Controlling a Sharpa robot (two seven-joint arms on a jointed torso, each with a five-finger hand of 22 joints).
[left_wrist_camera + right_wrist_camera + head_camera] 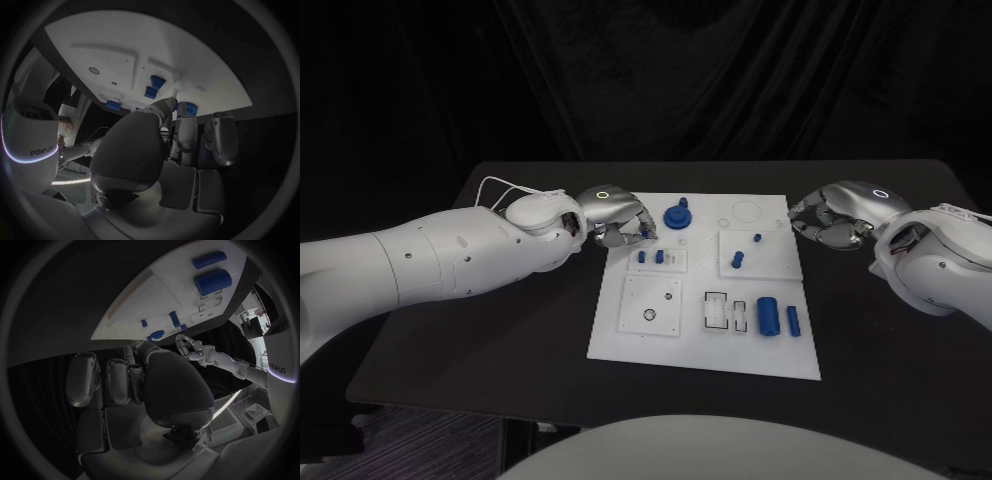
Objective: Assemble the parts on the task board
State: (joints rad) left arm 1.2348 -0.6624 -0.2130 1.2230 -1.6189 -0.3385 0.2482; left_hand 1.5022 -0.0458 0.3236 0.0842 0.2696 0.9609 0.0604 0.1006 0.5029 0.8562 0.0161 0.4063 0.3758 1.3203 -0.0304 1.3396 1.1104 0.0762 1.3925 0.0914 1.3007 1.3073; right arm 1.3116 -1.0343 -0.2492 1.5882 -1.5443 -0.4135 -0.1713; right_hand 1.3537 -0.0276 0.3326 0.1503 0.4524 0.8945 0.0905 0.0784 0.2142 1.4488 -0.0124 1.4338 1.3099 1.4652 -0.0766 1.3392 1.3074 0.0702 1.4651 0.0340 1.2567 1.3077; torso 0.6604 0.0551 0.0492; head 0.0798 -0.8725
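1. Head view: task board mid-table. Small parts stand in its upper blocks; two blue cylinders lie loose lower right, so assembly looks partial.
2. Left hand over the board's upper-left corner; grip: cannot tell.
3. Right hand beside the board's right edge, fingers curled, apparently holding nothing.

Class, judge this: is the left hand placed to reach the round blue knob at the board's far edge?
Probably yes: the left hand sits just beside the round blue knob, with nothing between them.

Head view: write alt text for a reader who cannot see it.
A white rectangular task board carrying small blue plastic parts lies on a black table. The silver left hand hovers at its far left corner; the silver right hand hovers beside its far right edge.
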